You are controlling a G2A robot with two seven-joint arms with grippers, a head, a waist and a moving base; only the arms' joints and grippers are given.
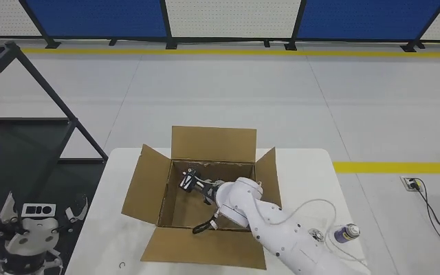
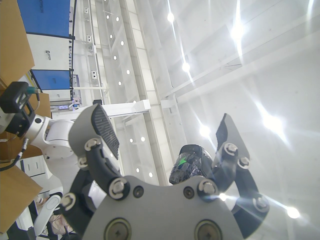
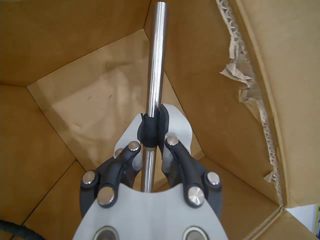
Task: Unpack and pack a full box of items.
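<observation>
Right arm: comes in from the near right corner of the table (image 1: pixel 309 172) and bends over the near wall of the cardboard box (image 1: pixel 213 143), forearm sloping down inside, wrist toward the far left part of the interior.
Right gripper (image 3: pixel 153 116): low inside the box in the top view (image 1: pixel 187 181); fingers pressed onto a metal tube, pinching it at a black sleeve.
Metal tube (image 3: pixel 157 51): polished and straight, held in line with the gripper; its free end points at a corner where two box walls meet, and its other end runs back between the fingers toward the wrist. Whether the far tip touches the cardboard cannot be told.
Box: stands open in the middle of the table with all four flaps folded outward; bare brown floor and walls (image 3: pixel 212 76) around the tube, one edge torn and ragged.
Left arm: off the table's left side, well apart from the box, wrist turned upward.
Left gripper (image 2: pixel 162 116): aimed at the ceiling, fingers spread wide with nothing between the pads; it sits at the lower left of the top view (image 1: pixel 42 206).
Spray can (image 1: pixel 347 234): upright on the table near its right edge, outside the box.
</observation>
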